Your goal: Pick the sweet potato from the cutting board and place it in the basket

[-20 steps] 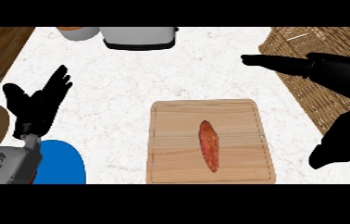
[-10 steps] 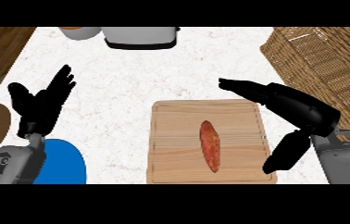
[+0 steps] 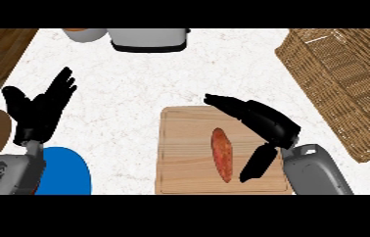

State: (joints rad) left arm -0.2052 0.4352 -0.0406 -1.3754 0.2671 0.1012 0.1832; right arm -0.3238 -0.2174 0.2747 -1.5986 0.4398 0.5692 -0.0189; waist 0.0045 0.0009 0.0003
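Note:
An orange-red sweet potato (image 3: pixel 222 154) lies lengthwise on the wooden cutting board (image 3: pixel 184 157) at the lower middle of the counter. My right hand (image 3: pixel 269 128) hovers over the board's right half, open, its fingers stretched toward the upper left and its thumb pointing down beside the potato, just right of it. The woven basket (image 3: pixel 334 79) stands at the right edge, partly cut off. My left hand (image 3: pixel 39 108) rests open at the left edge, fingers up.
A grey appliance (image 3: pixel 149 39) and a pot (image 3: pixel 85 34) stand at the back edge. A blue plate (image 3: pixel 65 175) lies at the lower left, partly under my left forearm. White counter lies between the board and the basket.
My right hand has moved left and down from near the basket to above the cutting board, ending close beside the sweet potato. The left hand has barely moved.

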